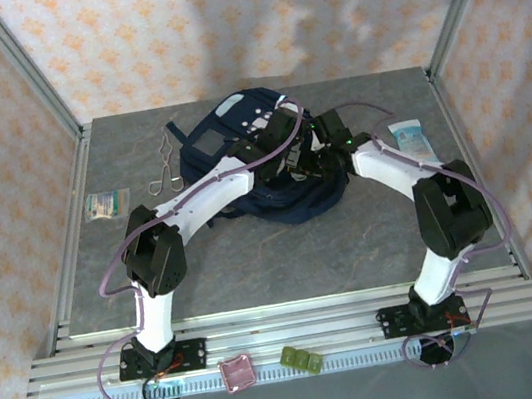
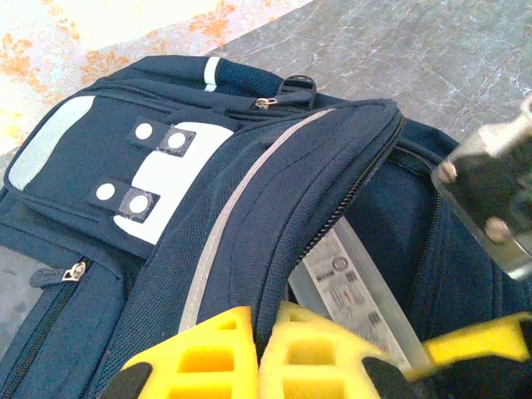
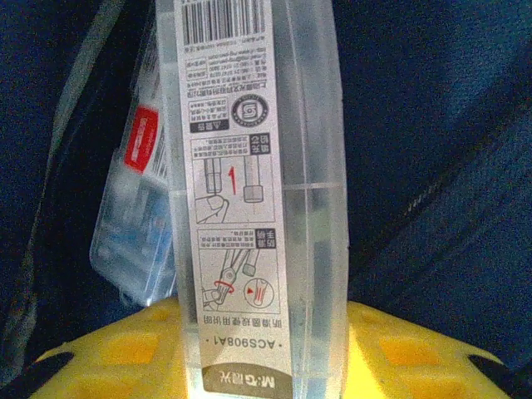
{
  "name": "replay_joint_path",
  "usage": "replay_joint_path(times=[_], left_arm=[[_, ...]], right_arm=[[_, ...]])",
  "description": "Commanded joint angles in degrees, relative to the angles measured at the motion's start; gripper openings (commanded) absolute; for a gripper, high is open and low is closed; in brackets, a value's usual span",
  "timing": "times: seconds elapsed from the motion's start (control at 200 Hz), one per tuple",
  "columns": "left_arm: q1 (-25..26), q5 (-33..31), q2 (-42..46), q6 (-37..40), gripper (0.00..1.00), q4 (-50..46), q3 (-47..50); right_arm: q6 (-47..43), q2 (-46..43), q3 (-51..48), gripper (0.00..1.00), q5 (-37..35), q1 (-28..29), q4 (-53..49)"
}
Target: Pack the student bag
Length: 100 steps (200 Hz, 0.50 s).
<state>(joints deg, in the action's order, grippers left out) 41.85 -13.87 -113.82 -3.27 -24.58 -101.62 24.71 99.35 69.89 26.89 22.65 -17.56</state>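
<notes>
The student bag (image 1: 292, 205) lies at the back middle of the table, navy with a white-grey clip patch (image 2: 166, 179) and a light-grey stripe. My left gripper (image 2: 266, 320) is shut on the zippered rim of the bag's opening and holds the flap up. A clear plastic case (image 3: 249, 166) with a printed label stands between the yellow fingers of my right gripper (image 3: 266, 332), which close on it, inside the bag's dark interior (image 3: 432, 125). From the left wrist, the case (image 2: 357, 283) shows in the opening under the flap. Both wrists meet over the bag (image 1: 303, 148).
A clear packet with a red label (image 3: 137, 208) lies in the bag beside the case. On the table are metal scissor-like tongs, a small packet (image 1: 107, 204) on the left, and a white-blue pack (image 1: 410, 139) on the right. Pink (image 1: 238, 371) and green (image 1: 301, 359) items sit on the front rail.
</notes>
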Motion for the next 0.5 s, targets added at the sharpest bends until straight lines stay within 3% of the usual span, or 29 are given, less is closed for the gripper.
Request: replay_joint_path(times=[0.0, 0.225, 0.385, 0.496], left_arm=[[-0.6, -0.5, 4.1, -1.4, 0.0, 1.3, -2.9], [-0.6, -0.1, 4.1, -1.6, 0.0, 2.0, -1.4], [-0.6, 0.3, 4.1, -2.0, 0.0, 2.3, -1.2], [-0.6, 0.8, 4.1, -2.7, 0.0, 2.4, -1.2]], right_arm=[[4.1, -0.3, 0.0, 0.49, -0.2, -0.7, 4.2], [7.8, -6.4, -9.1, 0.53, 3.0, -2.0, 12.7], [8.1, -5.0, -9.9, 0.52, 3.7, -2.0, 14.2], [9.2, -3.0, -9.4, 0.33, 5.9, -1.7, 17.9]])
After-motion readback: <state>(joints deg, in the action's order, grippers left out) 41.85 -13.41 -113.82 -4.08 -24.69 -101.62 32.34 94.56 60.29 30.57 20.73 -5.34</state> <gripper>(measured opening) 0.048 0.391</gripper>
